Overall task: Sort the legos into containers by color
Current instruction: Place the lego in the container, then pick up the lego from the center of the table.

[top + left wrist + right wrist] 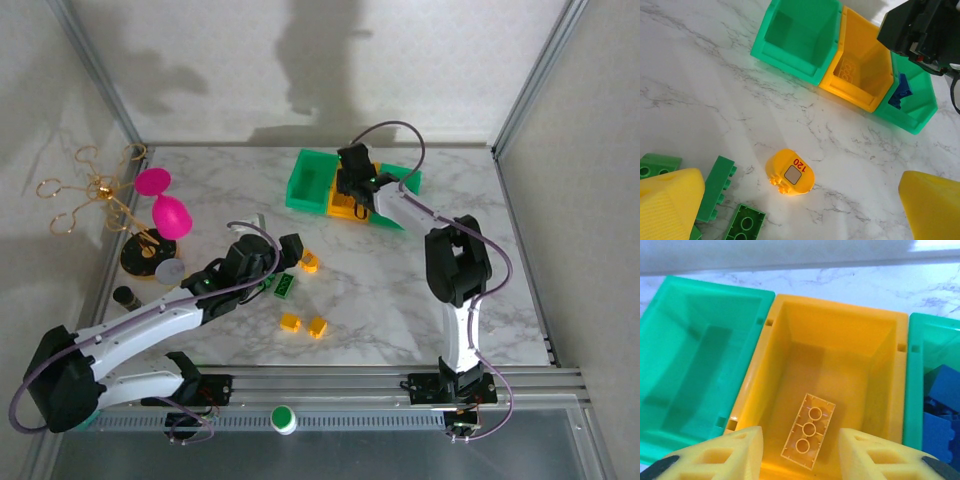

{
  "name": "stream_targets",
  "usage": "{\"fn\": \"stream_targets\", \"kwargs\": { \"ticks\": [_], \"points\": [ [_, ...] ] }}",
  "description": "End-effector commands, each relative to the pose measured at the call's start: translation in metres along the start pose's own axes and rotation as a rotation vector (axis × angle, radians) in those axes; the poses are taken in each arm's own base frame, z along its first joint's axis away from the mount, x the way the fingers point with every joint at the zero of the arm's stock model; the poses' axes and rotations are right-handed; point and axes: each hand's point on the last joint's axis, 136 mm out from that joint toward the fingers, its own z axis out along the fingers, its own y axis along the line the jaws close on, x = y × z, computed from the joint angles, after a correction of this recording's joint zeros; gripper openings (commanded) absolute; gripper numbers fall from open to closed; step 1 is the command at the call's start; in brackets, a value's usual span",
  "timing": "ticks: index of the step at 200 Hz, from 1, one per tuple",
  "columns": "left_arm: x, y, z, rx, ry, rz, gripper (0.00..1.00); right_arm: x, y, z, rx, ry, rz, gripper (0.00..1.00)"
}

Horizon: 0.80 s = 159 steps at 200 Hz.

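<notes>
A: A veined marble table [400, 290] is shown, walled in grey; the containers [350, 185] are set in a row at upper centre.
B: How is the right gripper [800, 440] held?
A: Above the yellow-orange bin [840, 310], jaws parted, nothing gripped; a yellow-orange brick [808, 432] is laid flat inside, matched by colour.
B: And the left gripper [801, 186]?
A: Spread wide, empty; it is poised over a rounded yellow-orange brick [790, 172] at lower centre, presumably to be taken next; green bricks [715, 187] are left at lower left.
</notes>
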Motion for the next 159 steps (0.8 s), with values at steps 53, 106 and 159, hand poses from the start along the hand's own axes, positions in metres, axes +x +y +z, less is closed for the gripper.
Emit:
{"fn": "stream_targets", "kwargs": {
  "ticks": [53,106,159],
  "points": [
    [-0.013,0.019,-0.031,-0.017,-0.050,-0.034,1.00,0.064,0.044,-0.065,-0.131,0.061,-0.010,0.48],
    [-0.006,0.038,-0.046,-0.034,-0.062,-0.079,1.00,0.144,0.093,-0.082,-0.250,0.164,-0.104,0.55],
    [-0.003,0.044,-0.048,-0.042,-0.062,-0.089,1.00,0.197,0.103,-0.075,-0.247,0.245,-0.162,0.63]
  ]
}}
